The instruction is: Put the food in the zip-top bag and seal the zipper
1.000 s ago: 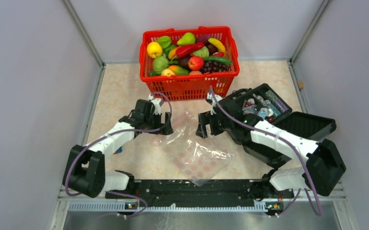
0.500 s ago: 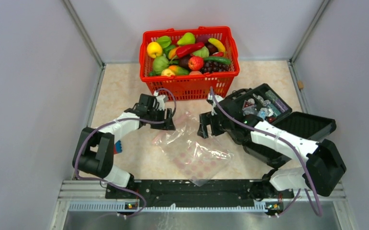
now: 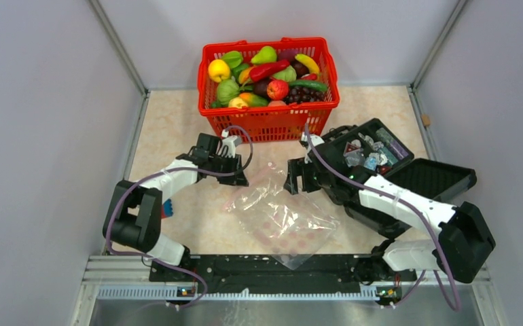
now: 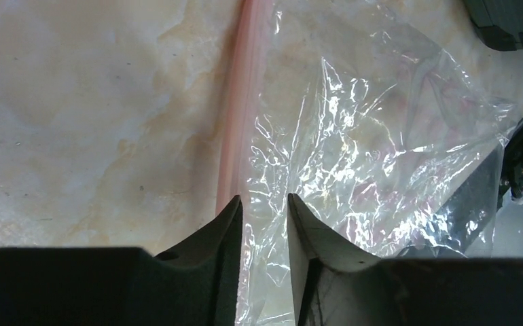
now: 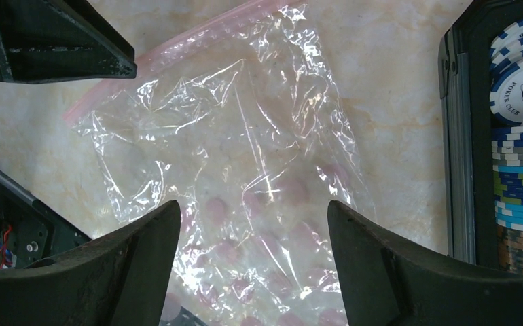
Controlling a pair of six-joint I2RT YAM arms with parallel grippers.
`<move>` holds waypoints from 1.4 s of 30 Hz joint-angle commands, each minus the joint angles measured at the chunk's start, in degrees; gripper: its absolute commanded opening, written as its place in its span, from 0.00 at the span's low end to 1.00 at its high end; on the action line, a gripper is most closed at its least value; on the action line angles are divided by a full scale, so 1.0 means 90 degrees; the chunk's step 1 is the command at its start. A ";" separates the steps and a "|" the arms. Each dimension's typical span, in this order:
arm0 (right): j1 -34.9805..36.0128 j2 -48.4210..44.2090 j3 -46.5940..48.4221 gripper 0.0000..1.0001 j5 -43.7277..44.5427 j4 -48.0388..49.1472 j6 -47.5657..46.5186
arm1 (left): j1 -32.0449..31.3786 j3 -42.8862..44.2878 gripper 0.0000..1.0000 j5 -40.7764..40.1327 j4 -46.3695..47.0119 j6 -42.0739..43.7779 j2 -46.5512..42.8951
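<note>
Table (image 3: 177,129): I see no change except in the bag. The red basket (image 3: 267,122) stands at the far edge with all the food (image 3: 265,71) inside it, as before. The black case (image 3: 442,178) lies open on the right, unmoved. The bag (image 3: 286,221) lies flat on the table between the two grippers and has slid rightward and nearer since half a second ago. The right gripper (image 5: 253,207) hangs over it, jaws wide, holding nothing. The left gripper (image 4: 264,200) has narrowed from wide. Bag film sits between its fingers, but I cannot tell whether it is pinched. The zipper (image 4: 235,129) runs on past one fingertip.
</note>
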 commanded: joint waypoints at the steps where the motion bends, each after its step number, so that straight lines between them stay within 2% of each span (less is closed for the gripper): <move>1: 0.0064 -0.0292 -0.0067 0.78 0.0257 0.0321 0.0266 | 0.0008 -0.0113 0.34 0.0480 0.0182 0.0082 -0.0044; 3: 0.0059 -0.0330 -0.0115 0.78 0.0271 0.0391 0.0351 | 0.0008 -0.0147 0.40 0.0539 0.0244 0.0041 0.0018; 8: 0.0061 -0.0414 -0.0215 0.78 0.0221 0.0501 0.0461 | 0.0011 -0.0285 0.64 0.0095 0.0441 -0.0098 -0.0100; 13: 0.0059 -0.0391 -0.0222 0.78 0.0204 0.0477 0.0468 | 0.0008 -0.0240 0.67 -0.0244 0.0597 -0.0173 -0.0178; 16: 0.0059 -0.0411 -0.0229 0.78 0.0208 0.0460 0.0471 | 0.0008 -0.0363 0.61 -0.0125 0.0749 -0.0142 -0.0340; 20: 0.0059 -0.0418 -0.0258 0.78 0.0228 0.0507 0.0513 | 0.0008 -0.0242 0.55 0.0467 0.0433 0.0024 -0.0009; 24: 0.0061 -0.0399 -0.0261 0.78 0.0213 0.0562 0.0570 | 0.0000 -0.0363 0.50 0.0649 0.0489 -0.0059 0.0227; 30: 0.0059 -0.0394 -0.0316 0.78 0.0220 0.0601 0.0646 | -0.0002 -0.0486 0.36 0.0796 0.0606 -0.0079 0.0110; 33: 0.0058 -0.0374 -0.0348 0.78 0.0252 0.0633 0.0689 | 0.0003 -0.0455 0.26 0.1157 0.0619 -0.0068 0.0164; 37: 0.0060 -0.0369 -0.0424 0.77 0.0336 0.0747 0.1005 | -0.0051 -0.0506 0.00 0.1480 0.0815 -0.0192 0.0165; 42: 0.0059 -0.0414 -0.0579 0.77 0.0511 0.0943 0.2088 | -0.0342 -0.0599 0.00 0.1630 0.1166 -0.0481 -0.0176</move>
